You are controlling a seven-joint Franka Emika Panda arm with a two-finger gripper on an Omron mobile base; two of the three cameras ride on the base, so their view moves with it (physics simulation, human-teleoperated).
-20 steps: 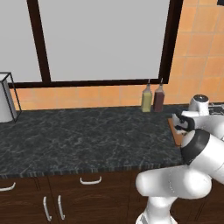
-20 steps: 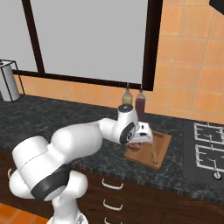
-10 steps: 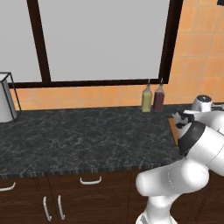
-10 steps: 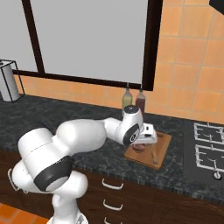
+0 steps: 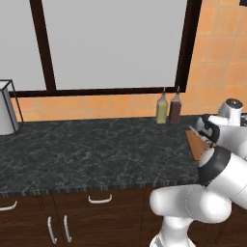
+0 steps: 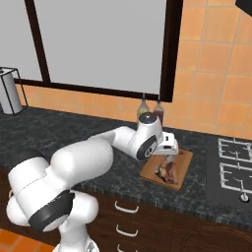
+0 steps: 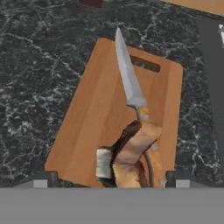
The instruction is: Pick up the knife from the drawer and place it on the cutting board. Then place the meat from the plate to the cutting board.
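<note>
Gripper over the board, jaws spread wide and holding nothing

The gripper (image 7: 107,181) hangs above the cutting board (image 7: 96,118), where the meat (image 7: 129,155) lies across the handle of the knife (image 7: 128,78), its blade pointing toward the board's slot. Two bottles (image 6: 150,109) stand just behind on the dark counter (image 5: 96,149); a stove (image 6: 235,170) sits beside the board.

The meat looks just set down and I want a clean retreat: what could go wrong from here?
1. The meat lies across the handle of the knife, not flat on the cutting board, so it may tip or slide.
2. The end effector hangs well above the meat, fingertips clear of it; a sideways exit could drag it only if it dipped low.
3. A nudged handle could swing the blade toward the board's edge.
</note>
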